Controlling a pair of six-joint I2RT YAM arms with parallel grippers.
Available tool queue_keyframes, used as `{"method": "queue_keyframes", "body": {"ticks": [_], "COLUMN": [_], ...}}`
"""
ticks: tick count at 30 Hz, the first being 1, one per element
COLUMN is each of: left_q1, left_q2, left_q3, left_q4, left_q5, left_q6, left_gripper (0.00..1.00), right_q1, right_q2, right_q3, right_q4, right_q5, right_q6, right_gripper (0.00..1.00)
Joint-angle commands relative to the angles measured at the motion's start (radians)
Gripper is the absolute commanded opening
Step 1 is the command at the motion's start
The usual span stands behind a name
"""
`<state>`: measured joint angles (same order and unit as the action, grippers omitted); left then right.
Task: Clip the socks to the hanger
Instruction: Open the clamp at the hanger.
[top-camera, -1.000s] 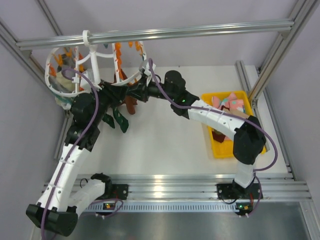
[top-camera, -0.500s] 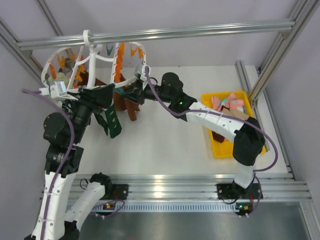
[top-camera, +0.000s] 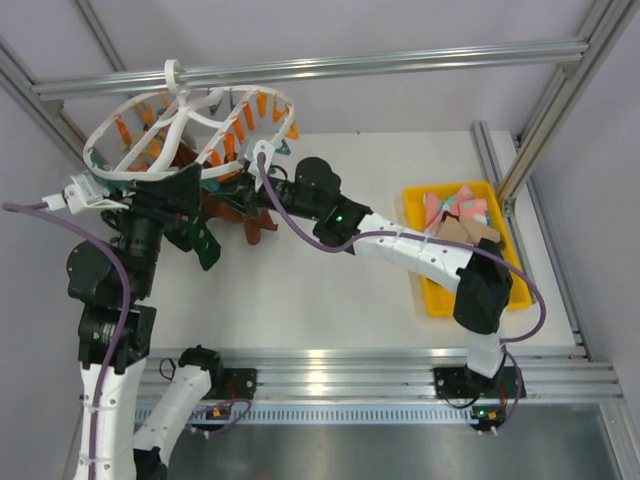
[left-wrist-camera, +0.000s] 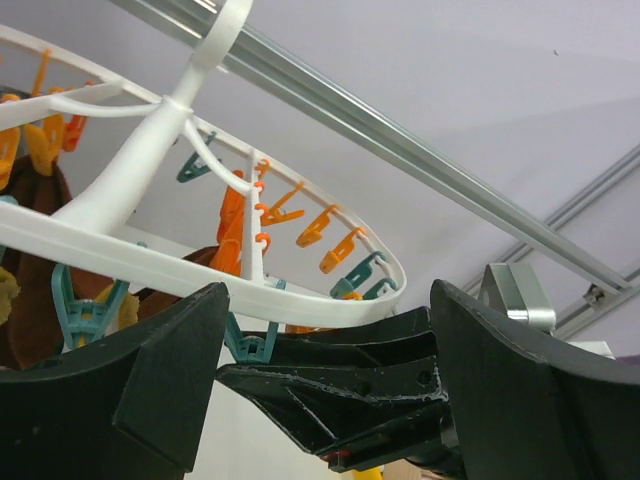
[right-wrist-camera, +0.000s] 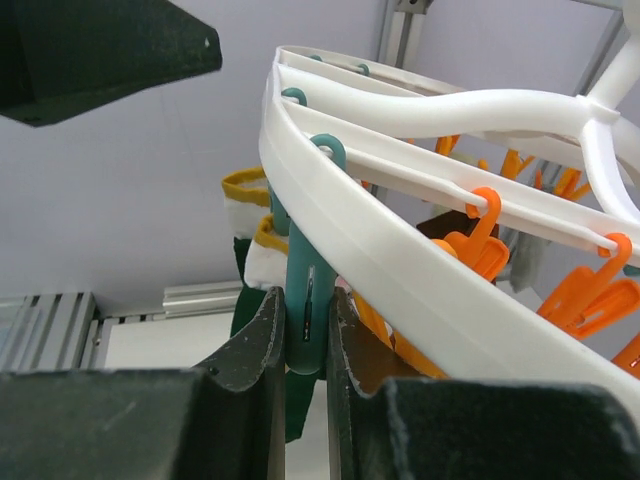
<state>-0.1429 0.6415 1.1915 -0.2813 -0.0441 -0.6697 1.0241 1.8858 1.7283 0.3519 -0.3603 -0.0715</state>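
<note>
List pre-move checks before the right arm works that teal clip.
1. Hanger hooked on rail: ok.
2. Right tool shut on teal clip: ok.
3. Left tool open, gripping nothing: ok.
4. Clip's mouth loaded: cannot tell, hidden below the tool.
5. Hanger level: not ok, tilted.
6. Socks waiting in tray: ok.

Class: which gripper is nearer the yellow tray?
Right. The right gripper pinches a teal clip on the hanger, left of the tray across bare table; the open left gripper sits further left, under the hanger.
</note>
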Motion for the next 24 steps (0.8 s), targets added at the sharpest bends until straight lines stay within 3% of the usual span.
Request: {"method": "queue_keyframes", "body": {"ticks": [1, 5, 12, 15, 24], "left_q1": [0.017, 0.028, 0.028, 0.028, 0.028], "left_q2": [-0.028, -0.054, -0.077, -0.075, 0.006], "left_q3": [0.014, -0.026, -0.064, -0.09, -0.099], "left_q4": [-0.035, -0.1, -0.213, -0.196, -0.107], "left_q5": [-0.039, -0.051, -0.001, 0.07, 0.075], "left_q6": [-0.004, 0.039, 0.078, 0.053, 0.065], "left_gripper": [0.86, 0.78, 0.79, 0.79, 0.73], "right_q1": [0.079, 0.094, 0.091, 0.09, 0.088], "right_q2": [0.03, 0.042, -0.014, -0.028, -0.05], "right_q3": [0.071, 0.079, -0.006, -0.026, -0.062], "right_q4": [0.039, 0.033, 0.047, 0.07, 0.102], "right_q5": [0.026, 0.06, 0.054, 0.006, -0.049], "right_q6": [-0.028, -0.008, 0.002, 0.016, -0.001], "right_gripper": [0.0, 0.0, 0.0, 0.0, 0.0]}}
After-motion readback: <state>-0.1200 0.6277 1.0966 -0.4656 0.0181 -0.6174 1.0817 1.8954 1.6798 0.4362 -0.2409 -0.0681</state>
